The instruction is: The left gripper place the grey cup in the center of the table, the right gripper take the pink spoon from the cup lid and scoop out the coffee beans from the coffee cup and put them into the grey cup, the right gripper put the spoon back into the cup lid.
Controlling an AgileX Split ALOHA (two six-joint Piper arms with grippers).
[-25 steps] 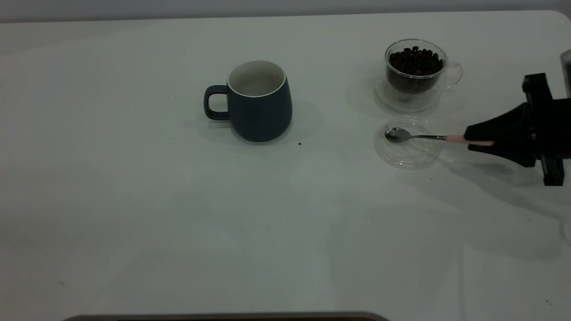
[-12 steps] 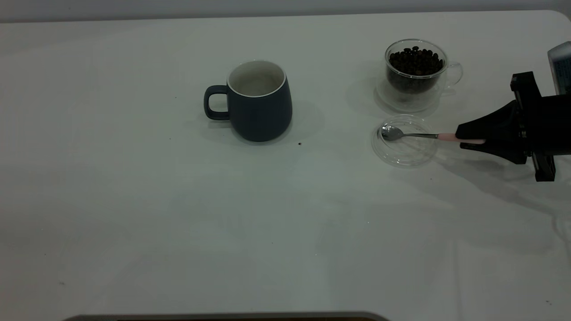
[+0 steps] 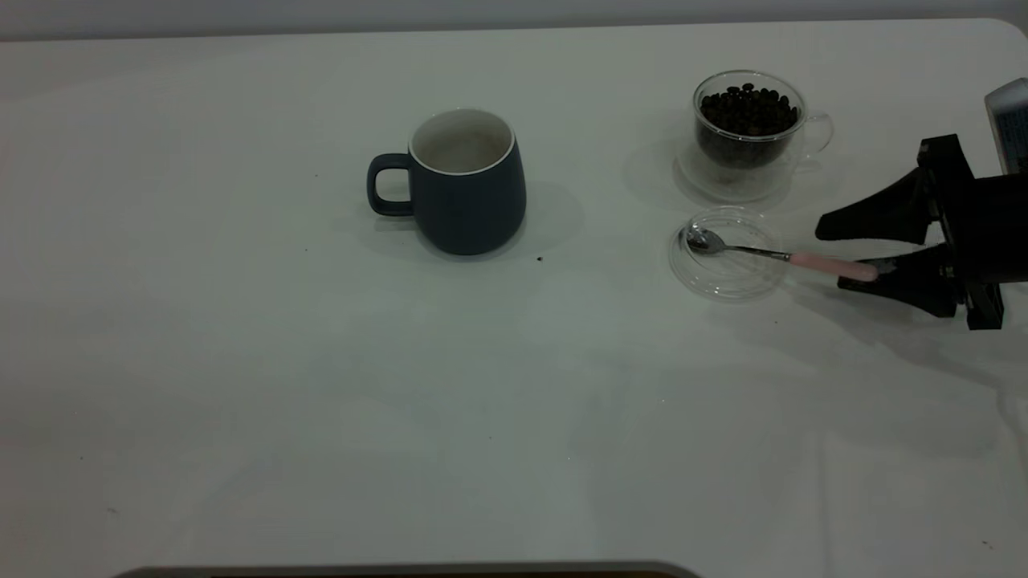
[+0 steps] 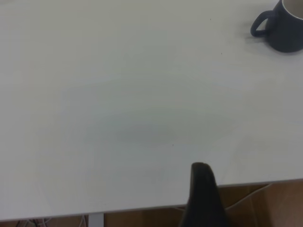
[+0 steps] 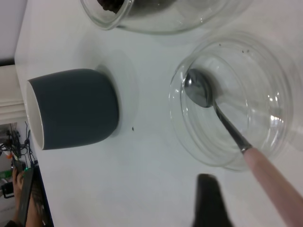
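So, right claw [image 3: 867, 249] spread wide around the pink spoon handle, spoon [image 3: 771, 254] laid in the lid [image 3: 727, 277], left claw open and empty

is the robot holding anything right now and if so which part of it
Nothing is held. The right gripper stands open around the end of the pink spoon handle, and the spoon bowl rests in the cup lid. The left gripper grips nothing.
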